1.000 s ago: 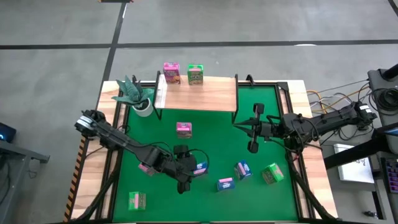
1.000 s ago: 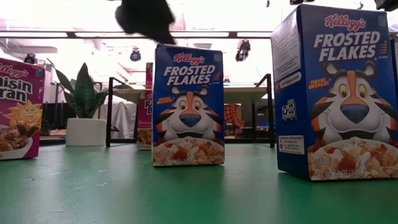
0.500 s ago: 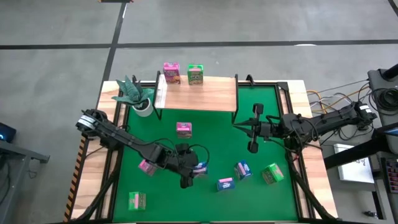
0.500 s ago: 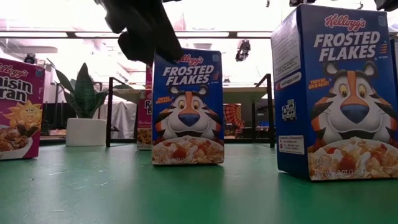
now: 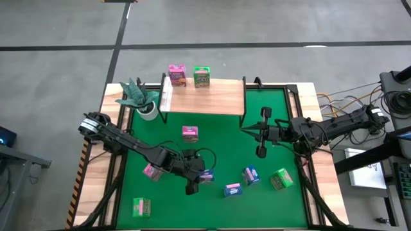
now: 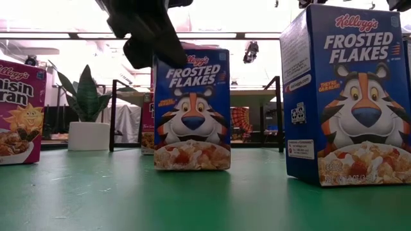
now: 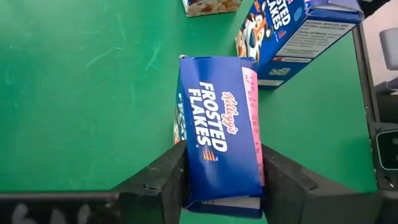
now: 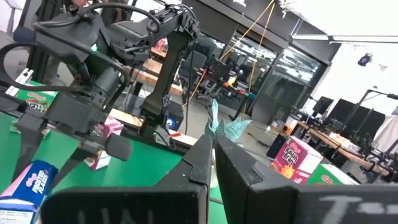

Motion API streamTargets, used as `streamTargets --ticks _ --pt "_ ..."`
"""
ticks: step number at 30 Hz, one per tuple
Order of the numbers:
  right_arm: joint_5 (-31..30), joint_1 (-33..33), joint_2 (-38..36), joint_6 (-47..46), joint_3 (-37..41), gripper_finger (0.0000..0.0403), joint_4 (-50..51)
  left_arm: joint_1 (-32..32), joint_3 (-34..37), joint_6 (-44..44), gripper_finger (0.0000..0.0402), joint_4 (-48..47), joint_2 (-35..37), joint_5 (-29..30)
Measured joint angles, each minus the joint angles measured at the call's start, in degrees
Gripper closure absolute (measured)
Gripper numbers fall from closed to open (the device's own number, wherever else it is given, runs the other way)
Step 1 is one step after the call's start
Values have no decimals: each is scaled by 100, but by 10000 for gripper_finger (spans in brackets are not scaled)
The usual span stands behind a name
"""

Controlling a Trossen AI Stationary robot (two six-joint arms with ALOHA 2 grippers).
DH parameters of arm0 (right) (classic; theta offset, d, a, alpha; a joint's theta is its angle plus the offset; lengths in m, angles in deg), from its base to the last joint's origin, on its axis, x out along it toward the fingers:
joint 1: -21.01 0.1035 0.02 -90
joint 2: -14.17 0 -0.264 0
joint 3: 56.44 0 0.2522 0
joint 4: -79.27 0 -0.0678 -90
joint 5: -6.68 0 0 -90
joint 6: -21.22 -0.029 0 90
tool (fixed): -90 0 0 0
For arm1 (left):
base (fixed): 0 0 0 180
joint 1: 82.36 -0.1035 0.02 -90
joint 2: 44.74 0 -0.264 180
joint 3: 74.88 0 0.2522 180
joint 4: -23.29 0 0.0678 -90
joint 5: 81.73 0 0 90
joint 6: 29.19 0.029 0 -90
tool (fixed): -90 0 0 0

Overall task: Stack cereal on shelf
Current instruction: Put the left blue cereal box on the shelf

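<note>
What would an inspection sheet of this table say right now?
Surface: green mat on a wooden table.
Job's things: pink box and green box on the shelf; seven boxes on the mat.
Clutter: potted plant beside the shelf.
Hands: left hand closed on a Frosted Flakes box; right hand shut, empty, above the mat.
Cables: bundle off the right edge.
Surroundings: grey floor; workshop benches behind.
</note>
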Motion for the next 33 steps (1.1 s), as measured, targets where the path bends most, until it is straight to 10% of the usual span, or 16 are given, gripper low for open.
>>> streamTargets --ticks 16,33 --pt "-9 0 0 -184 0 390 120 -482 -762 1896 260 -834 1001 1" --pt "-24 -1 0 -409 0 390 263 -3491 -2260 3542 260 -951 643 15"
